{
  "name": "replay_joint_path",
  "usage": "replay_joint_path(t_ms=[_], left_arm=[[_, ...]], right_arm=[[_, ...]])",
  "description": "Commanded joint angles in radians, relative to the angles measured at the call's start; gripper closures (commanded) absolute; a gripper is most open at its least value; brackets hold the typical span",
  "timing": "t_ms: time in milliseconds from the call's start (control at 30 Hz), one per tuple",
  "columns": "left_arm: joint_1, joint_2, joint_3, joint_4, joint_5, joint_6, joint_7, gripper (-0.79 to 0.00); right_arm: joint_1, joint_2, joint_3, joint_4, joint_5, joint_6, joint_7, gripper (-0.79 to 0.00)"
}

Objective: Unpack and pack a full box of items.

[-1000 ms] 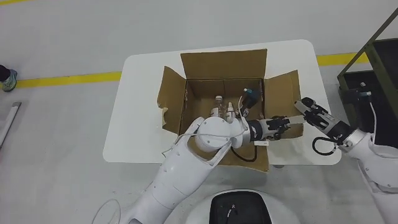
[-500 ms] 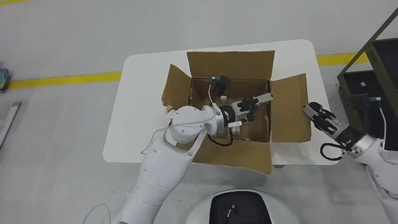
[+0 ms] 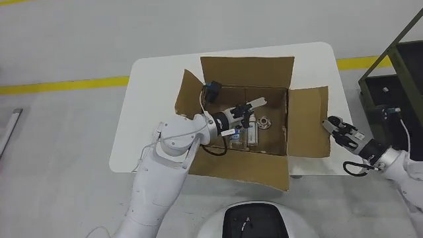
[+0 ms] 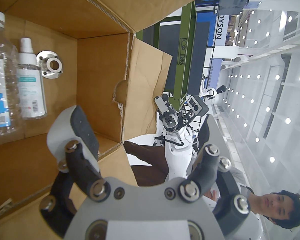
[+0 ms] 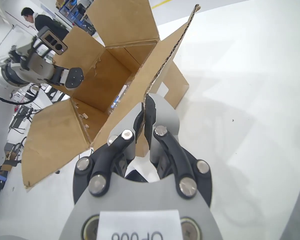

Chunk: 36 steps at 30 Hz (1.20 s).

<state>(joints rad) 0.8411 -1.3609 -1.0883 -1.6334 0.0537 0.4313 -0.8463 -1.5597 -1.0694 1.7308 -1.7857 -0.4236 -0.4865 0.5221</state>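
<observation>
While our left fingers [image 4: 82,126] hang released & empty over the cardboard box [image 3: 246,69] on the desk [image 3: 152,119] and our right fingers [image 5: 165,118] pinch its rt flap [image 3: 308,122], unpacking looks barely begun, w/ water bottle [image 4: 0,76], spray bottle [image 4: 30,81] & metal flange [image 4: 50,64] inside, repacking all ahead.

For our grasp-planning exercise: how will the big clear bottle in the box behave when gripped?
The clear bottle looks empty, so probably light. Its thin ribbed wall may dent when squeezed. Lying on its side, it could roll if nudged.
</observation>
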Motion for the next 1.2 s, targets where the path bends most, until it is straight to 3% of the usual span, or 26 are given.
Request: replay_joint_path(t_ms=[0,433,967,1033,1067,1100,1167], left_arm=[[0.004,0.002,-0.002,-0.007,0.005,0.005,0.005,-0.785],[-0.003,0.016,0.027,-0.013,0.101,-0.013,-0.018,-0.785],[-0.02,0.021,0.048,0.012,0.145,0.005,-0.012,-0.785],[-0.02,0.021,0.048,0.012,0.145,0.005,-0.012,-0.785],[-0.02,0.021,0.048,0.012,0.145,0.005,-0.012,-0.785],[-0.02,0.021,0.048,0.012,0.145,0.005,-0.012,-0.785],[-0.02,0.021,0.048,0.012,0.145,0.005,-0.012,-0.785]], right_arm=[[0.017,0.0,-0.015,0.015,-0.027,0.007,-0.013,0.0],[0.118,-0.002,-0.097,0.102,-0.093,-0.029,-0.074,0.0],[0.122,-0.007,-0.144,0.159,-0.085,-0.011,-0.142,-0.003],[0.122,-0.008,-0.139,0.152,-0.08,-0.01,-0.161,-0.311],[0.12,-0.008,-0.134,0.144,-0.079,-0.011,-0.173,-0.372],[0.116,-0.007,-0.128,0.139,-0.081,-0.01,-0.18,-0.745],[0.108,-0.006,-0.106,0.118,-0.082,0.002,-0.201,-0.785]])
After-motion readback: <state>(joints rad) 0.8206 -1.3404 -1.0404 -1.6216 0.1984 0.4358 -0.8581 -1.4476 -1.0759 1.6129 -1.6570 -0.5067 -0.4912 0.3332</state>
